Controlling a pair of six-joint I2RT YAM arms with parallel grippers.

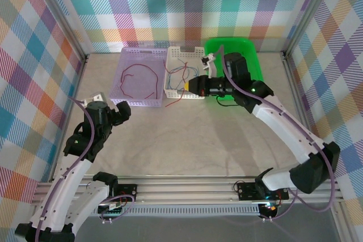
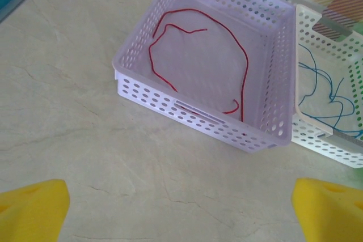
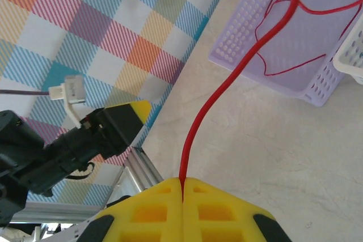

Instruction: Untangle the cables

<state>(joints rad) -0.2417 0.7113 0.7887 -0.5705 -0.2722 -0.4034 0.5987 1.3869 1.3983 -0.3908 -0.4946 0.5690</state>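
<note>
Two long red cables lie looped alone in the purple basket (image 1: 122, 77), also clear in the left wrist view as the red cables (image 2: 245, 66). Thin blue cables (image 1: 181, 72) lie tangled in the white basket (image 1: 169, 80); the blue cables (image 2: 323, 103) show at the right of the left wrist view. My right gripper (image 1: 183, 89) is at the white basket's near edge, its yellow fingers (image 3: 164, 208) shut on a third red cable (image 3: 218, 97), whose loose end (image 1: 174, 102) hangs in the air. My left gripper (image 2: 181, 213) stands open and holds nothing, over bare table short of the purple basket (image 2: 170, 103).
A green bin (image 1: 249, 55) stands at the back right, behind the right arm. Checked walls and metal rails close the table on three sides. The left arm (image 3: 62, 145) shows in the right wrist view beside the frame rail.
</note>
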